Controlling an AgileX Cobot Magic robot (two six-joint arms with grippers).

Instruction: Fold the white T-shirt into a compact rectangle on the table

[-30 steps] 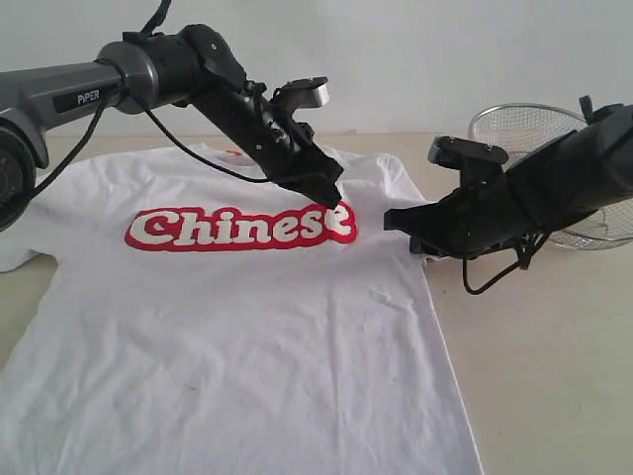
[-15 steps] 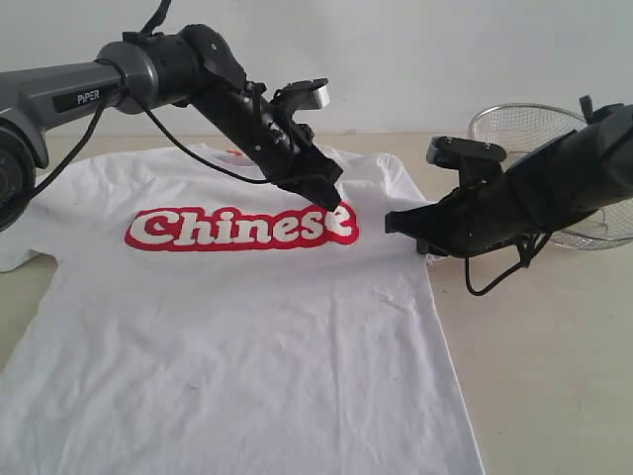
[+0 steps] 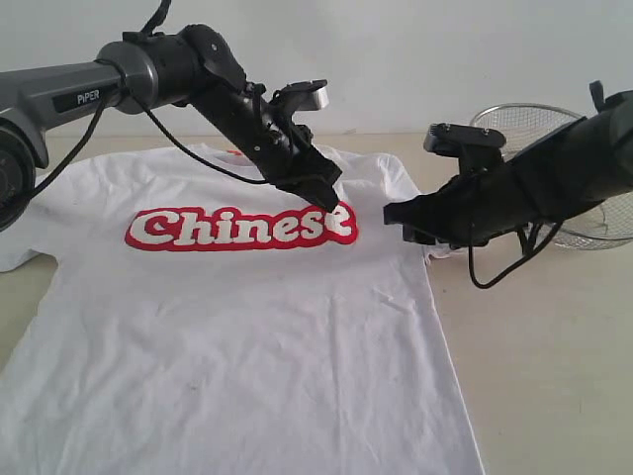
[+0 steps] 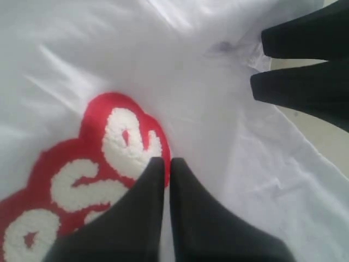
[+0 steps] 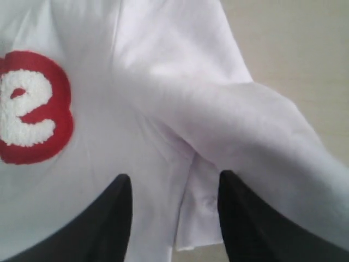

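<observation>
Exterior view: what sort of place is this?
Likely a robot lab bench, not a home: bare beige table, blank white wall, left arm and right arm over a T-shirt.

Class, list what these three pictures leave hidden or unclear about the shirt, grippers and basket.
- Exterior view: the white T-shirt has its hem and one sleeve cut off by the picture edges.
- Exterior view: the right arm hides part of the wire basket; contents unclear.
- Left wrist view: the left gripper has shut tips covering their contact; pinching cloth or only pressing is unclear.
</observation>
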